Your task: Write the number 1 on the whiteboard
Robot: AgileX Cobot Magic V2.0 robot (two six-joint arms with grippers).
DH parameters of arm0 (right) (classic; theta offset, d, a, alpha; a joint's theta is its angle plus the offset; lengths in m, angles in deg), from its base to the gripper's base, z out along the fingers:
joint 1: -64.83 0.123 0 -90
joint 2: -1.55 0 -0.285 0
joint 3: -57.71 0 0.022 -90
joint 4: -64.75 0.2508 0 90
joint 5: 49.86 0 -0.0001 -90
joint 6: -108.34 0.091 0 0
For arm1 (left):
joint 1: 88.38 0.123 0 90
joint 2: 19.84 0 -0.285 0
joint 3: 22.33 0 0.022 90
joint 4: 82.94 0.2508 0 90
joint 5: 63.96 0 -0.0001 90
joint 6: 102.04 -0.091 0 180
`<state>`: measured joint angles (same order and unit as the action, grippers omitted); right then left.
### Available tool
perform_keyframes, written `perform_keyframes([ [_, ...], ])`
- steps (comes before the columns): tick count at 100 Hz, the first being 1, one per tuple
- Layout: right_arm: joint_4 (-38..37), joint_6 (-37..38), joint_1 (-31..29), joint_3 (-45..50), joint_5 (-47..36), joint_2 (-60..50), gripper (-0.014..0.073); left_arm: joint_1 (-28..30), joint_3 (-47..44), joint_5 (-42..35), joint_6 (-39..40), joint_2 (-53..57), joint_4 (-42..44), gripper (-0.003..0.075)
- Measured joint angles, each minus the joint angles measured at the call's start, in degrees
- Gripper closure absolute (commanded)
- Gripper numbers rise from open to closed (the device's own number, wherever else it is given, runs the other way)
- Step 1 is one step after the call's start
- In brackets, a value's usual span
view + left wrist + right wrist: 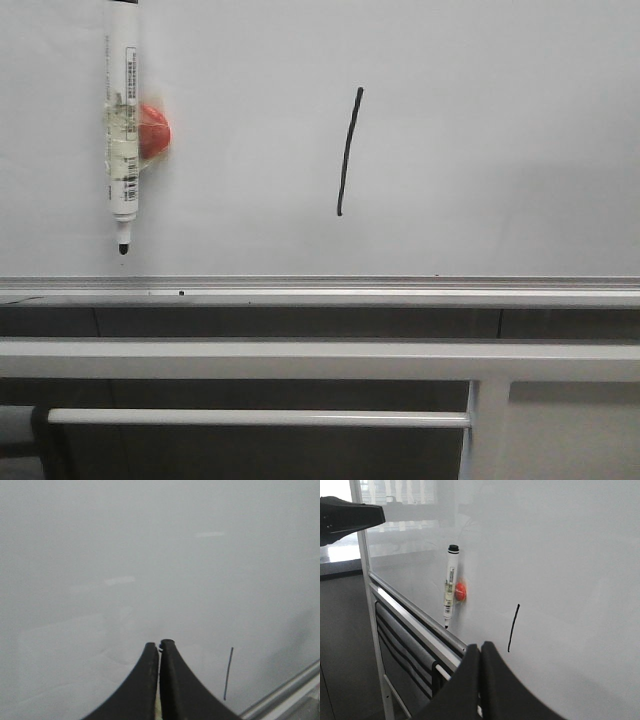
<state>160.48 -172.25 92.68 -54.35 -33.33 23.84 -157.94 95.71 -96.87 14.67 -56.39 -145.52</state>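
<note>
A: Where is the 1 [348, 152] now?

B: You see it mid-board on the whiteboard [500, 120], long axis almost upright, right of the marker [123, 130], which hangs tip down.

A: And your tools?

B: The left tool [159, 644] and the right tool [481, 645] are both closed, holding nothing. I judge the stroke done; the left arm seems nearer.

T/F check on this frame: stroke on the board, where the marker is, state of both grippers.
1. A black stroke is on the whiteboard. True.
2. The marker is held in the right gripper. False: it hangs on the board beside a red magnet.
3. The left gripper is shut, empty. True.
4. The marker is capped. False: its black tip is bare, pointing down.
5. The stroke lies right of the marker in the front view. True.
</note>
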Motion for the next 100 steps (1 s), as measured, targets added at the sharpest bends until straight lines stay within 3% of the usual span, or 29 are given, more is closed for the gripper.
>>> perform_keyframes([
  [22, 0.0, -0.3, 0.0, 0.0, 0.0, 0.0, 0.0657, 0.0, 0.0, 7.4, 0.2, 0.0, -0.5, 0.0741],
  [57, 0.0, -0.3, 0.0, 0.0, 0.0, 0.0, 0.0657, 1.2, 0.0, 1.6, 0.3, 1.1, -0.5, 0.0741],
  [70, 0.0, -0.3, 0.0, 0.0, 0.0, 0.0, 0.0657, 9.3, 0.0, 3.8, 0.5, 2.8, -0.5, 0.0741],
  [100, 0.0, -0.3, 0.0, 0.0, 0.0, 0.0, 0.0657, 36.2, 0.0, 23.9, 1.7, 14.3, 0.1, 0.0741],
])
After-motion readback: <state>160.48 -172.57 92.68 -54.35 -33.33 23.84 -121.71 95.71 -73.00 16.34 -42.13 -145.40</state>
